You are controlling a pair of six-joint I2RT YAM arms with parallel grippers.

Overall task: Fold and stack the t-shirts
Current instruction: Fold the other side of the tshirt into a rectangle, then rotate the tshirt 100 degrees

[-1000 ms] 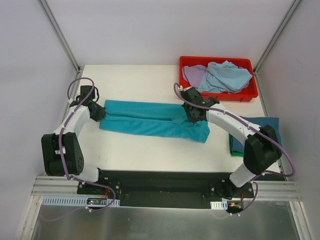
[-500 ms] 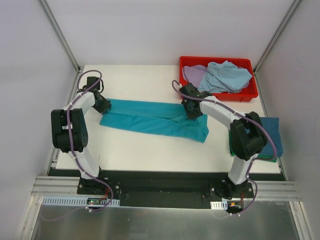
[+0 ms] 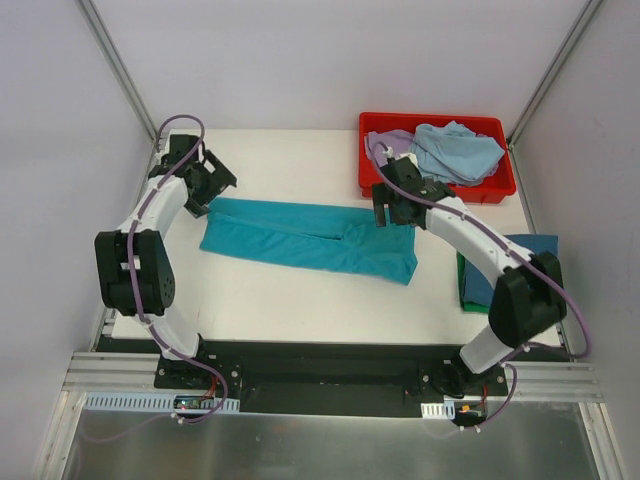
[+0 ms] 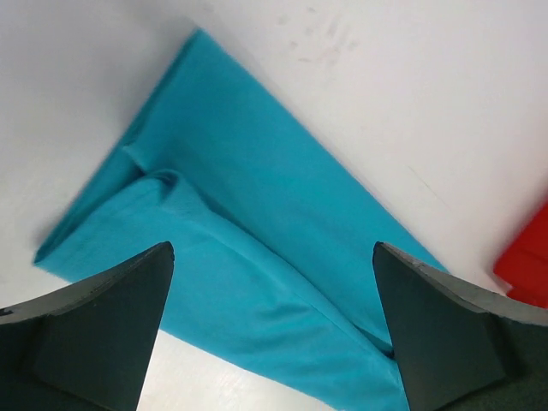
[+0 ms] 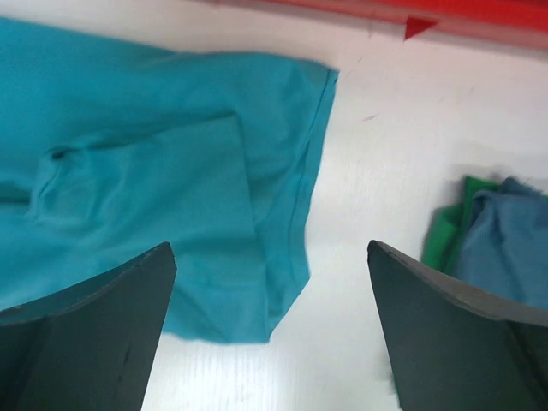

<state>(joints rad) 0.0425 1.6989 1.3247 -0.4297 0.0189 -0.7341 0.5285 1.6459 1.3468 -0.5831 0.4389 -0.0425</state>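
Note:
A teal t-shirt (image 3: 310, 243) lies folded lengthwise into a long strip across the middle of the table. My left gripper (image 3: 210, 184) hovers open just beyond the strip's left end, holding nothing. In the left wrist view that gripper (image 4: 272, 250) looks down on the teal cloth (image 4: 257, 223) with both fingers apart. My right gripper (image 3: 393, 210) is open above the strip's far right corner. In the right wrist view this gripper (image 5: 270, 250) frames the shirt's hemmed end (image 5: 154, 188), empty. A folded stack (image 3: 520, 268), blue on green, sits at the table's right edge.
A red bin (image 3: 500, 188) at the back right holds a lavender shirt (image 3: 388, 148) and a light blue shirt (image 3: 455, 150). Its edge shows in both wrist views (image 4: 527, 265) (image 5: 428, 13). The folded stack (image 5: 497, 240) lies right of the right gripper. Metal frame posts stand at the back corners.
Both grippers opened and let go of the teal shirt, then lifted off it. The left one moved toward the back, the right one toward the red bin.

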